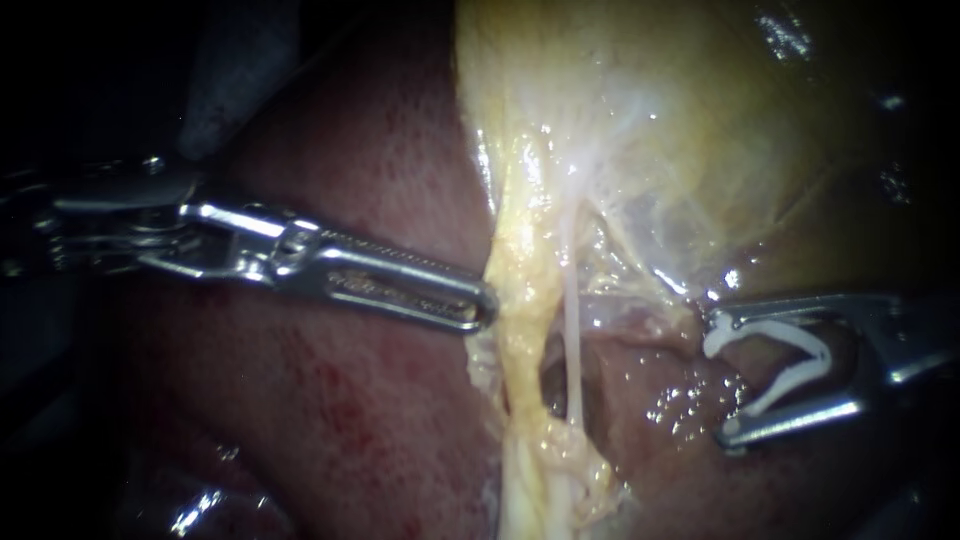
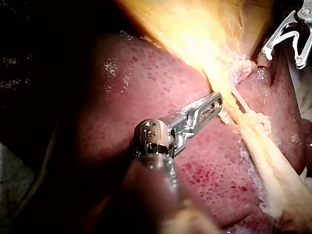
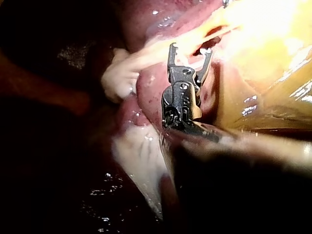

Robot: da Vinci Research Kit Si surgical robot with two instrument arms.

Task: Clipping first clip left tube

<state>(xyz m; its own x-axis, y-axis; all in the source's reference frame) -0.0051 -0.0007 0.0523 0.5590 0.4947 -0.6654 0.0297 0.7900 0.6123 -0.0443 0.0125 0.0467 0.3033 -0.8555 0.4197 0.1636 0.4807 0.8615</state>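
Beside tube (image 1: 572, 335) | left instrument (image 1: 482, 305) closed against tissue (image 1: 520, 280) | right instrument (image 1: 722, 380) spread, holding clip (image 1: 822, 355)

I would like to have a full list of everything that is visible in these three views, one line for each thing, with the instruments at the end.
liver: one, dark red, under and behind everything else.
gallbladder: one, yellow-green, glistening, at the endoscope view's upper right.
thick tube: one, yellow, runs down from the gallbladder through the middle.
thin tube: one, whitish, just right of the thick tube.
clip: one, white, V-shaped, between the right instrument's jaws, on no tube yet.
left instrument: one, silver, jaws together, tip at the thick tube's left edge.
right instrument: one, silver, jaws wide apart and carrying the clip, right of both tubes.
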